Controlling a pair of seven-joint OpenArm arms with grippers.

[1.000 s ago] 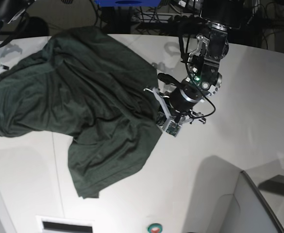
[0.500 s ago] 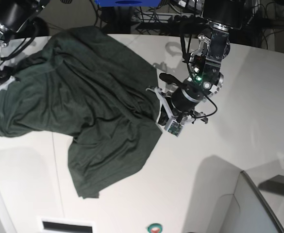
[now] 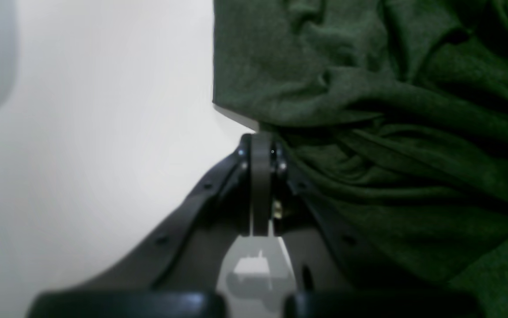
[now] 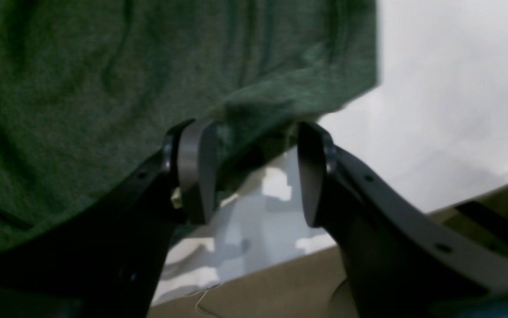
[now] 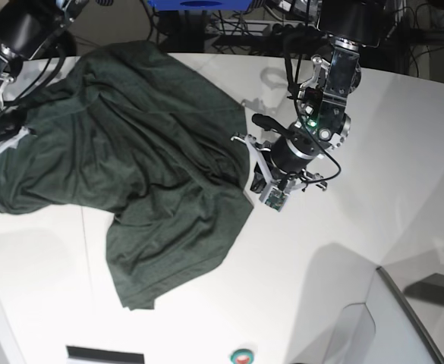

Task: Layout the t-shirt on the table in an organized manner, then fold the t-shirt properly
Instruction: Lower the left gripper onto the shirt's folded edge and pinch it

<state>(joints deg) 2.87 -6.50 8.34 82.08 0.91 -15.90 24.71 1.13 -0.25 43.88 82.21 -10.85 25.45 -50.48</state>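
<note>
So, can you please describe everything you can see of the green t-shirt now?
The t-shirt is plain dark green, thin soft fabric, no print. It lies crumpled and partly spread on the white table, with many folds and one lobe hanging toward the near edge. The left gripper is shut, just beside its edge on one side. At the opposite end the right gripper stands open, its fingers at the cloth's edge, not gripping it.

Dark green t-shirt (image 5: 142,163) rumpled, spread unevenly across left of white table (image 5: 343,258), unfolded
</note>
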